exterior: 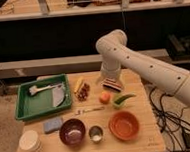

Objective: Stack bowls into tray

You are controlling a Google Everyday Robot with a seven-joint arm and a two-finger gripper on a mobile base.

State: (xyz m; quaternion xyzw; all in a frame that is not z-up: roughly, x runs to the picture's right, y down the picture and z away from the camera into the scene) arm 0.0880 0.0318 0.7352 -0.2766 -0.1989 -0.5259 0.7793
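Nothing stacked yet: the green tray (41,114) at back left holds only a utensil (39,89) and a grey plate-like piece (58,97), while the maroon bowl (72,131) and orange bowl (124,125) sit apart at the table (139,143) front, with the steel cup (95,134) between them. The gripper (111,84) hangs over the table's back middle beside the fruit (83,91); it is open. Tray clutter sits clear of the bowls' spot.
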